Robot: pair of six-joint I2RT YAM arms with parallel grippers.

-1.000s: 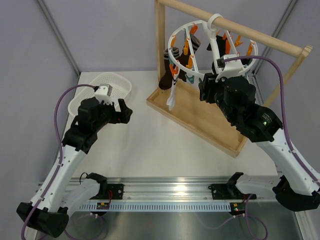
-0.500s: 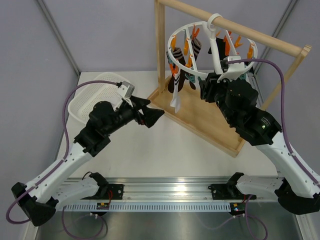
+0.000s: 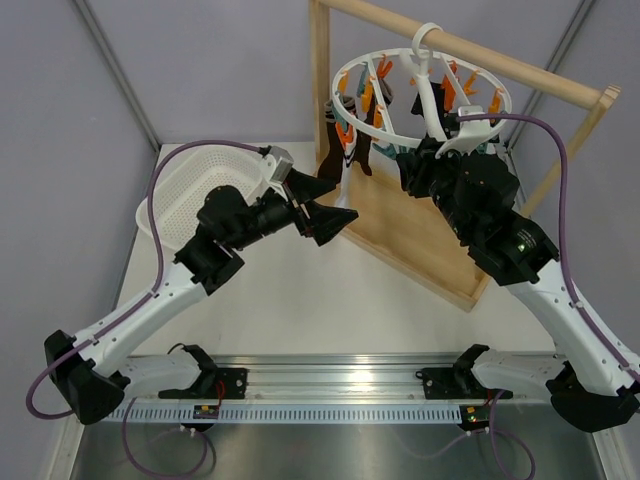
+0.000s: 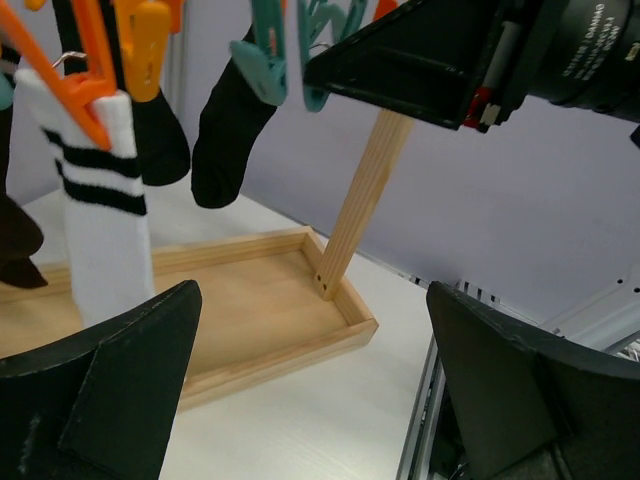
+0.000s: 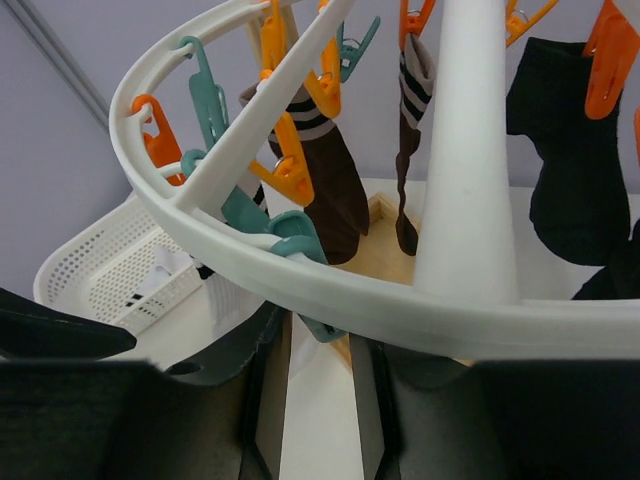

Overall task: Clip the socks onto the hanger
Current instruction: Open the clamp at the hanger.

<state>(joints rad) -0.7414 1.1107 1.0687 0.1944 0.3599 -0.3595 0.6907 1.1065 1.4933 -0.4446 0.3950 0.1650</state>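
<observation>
Over the table, L arm runs long from its base at the near-left corner. Elbow bent, forearm angled up and to the right. L gripper points at the wooden stand and is spread wide w/ nothing held. Wrist view shows both black fingers far apart, bare stand tray beyond. It sits just beside the stand's near-left corner, about level with the hanging socks.

R arm rises from the near-right base, elbow bent, forearm leaning in and up to the hanger. Hanger hangs by its hook on the stand's top rail. R gripper is right under the ring's near rim, jaws only a narrow slot apart. A teal clip dips toward that slot. Pinching it or not, can't tell; rim covers the tips.

Socks: a white striped one on an orange clip, black and brown ones on other clips round the ring, all dangling over the tray.

White basket sits behind L arm at the table's far-left. A white piece w/ dark stripes lies in it.
</observation>
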